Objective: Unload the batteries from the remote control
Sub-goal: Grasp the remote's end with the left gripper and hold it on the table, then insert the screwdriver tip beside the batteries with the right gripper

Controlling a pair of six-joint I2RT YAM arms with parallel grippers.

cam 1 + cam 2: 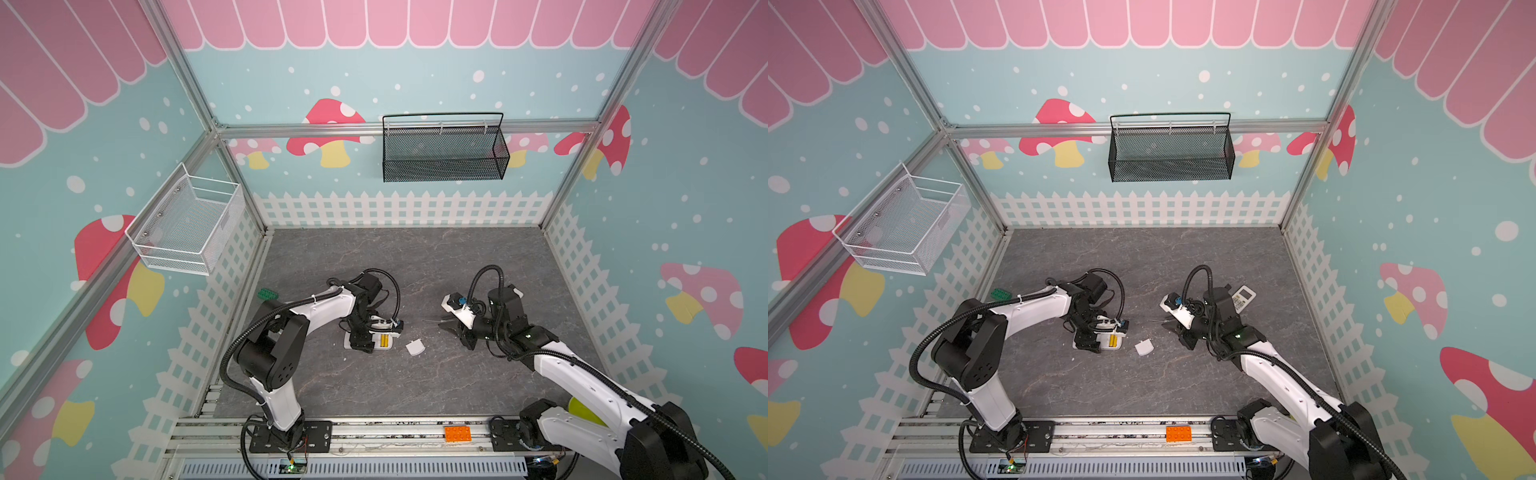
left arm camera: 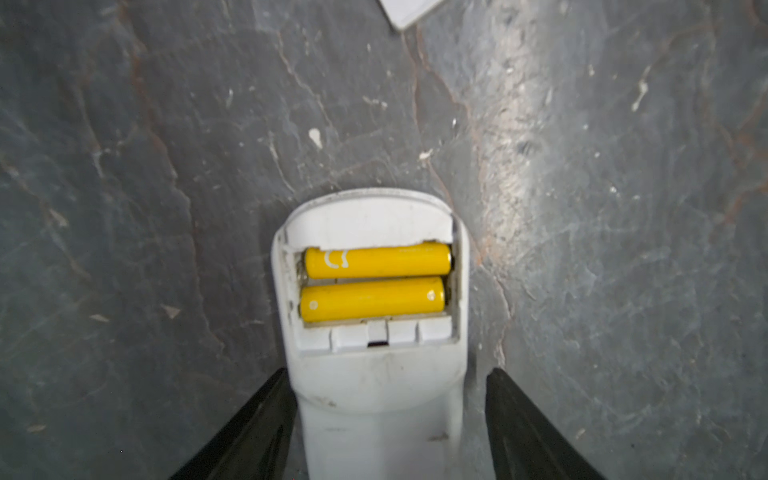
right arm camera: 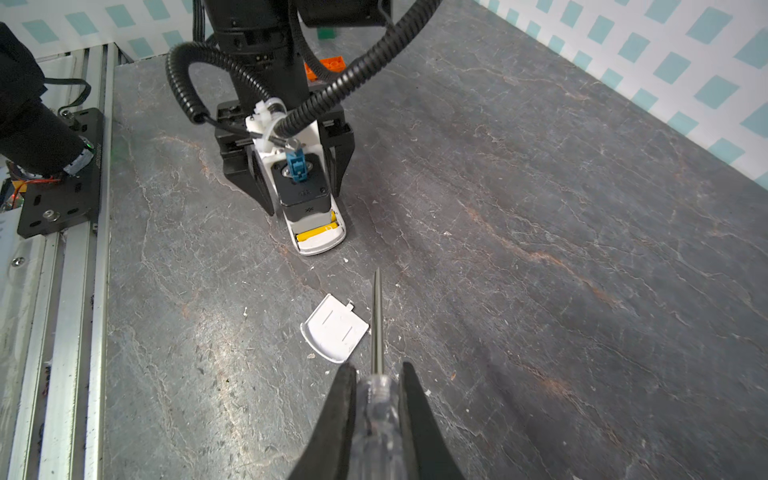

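Observation:
A white remote control point(image 2: 376, 399) lies back-up on the grey table with its battery bay uncovered. Two yellow batteries point(image 2: 376, 259) sit side by side in the bay and show in both top views point(image 1: 385, 341) point(image 1: 1113, 341). My left gripper point(image 2: 389, 372) straddles the remote's body and is open: one finger lies against its side, the other stands off it with a gap. My right gripper point(image 3: 378, 368) is shut on a clear-handled screwdriver point(image 3: 377, 316), whose shaft points toward the remote, above the table. No black batteries are in view.
The loose white battery cover point(image 3: 334, 328) lies on the table between the two grippers. A second white remote point(image 1: 1244, 297) lies behind the right arm. An orange brick point(image 1: 458, 433) sits on the front rail, a green brick point(image 1: 268, 294) by the left wall.

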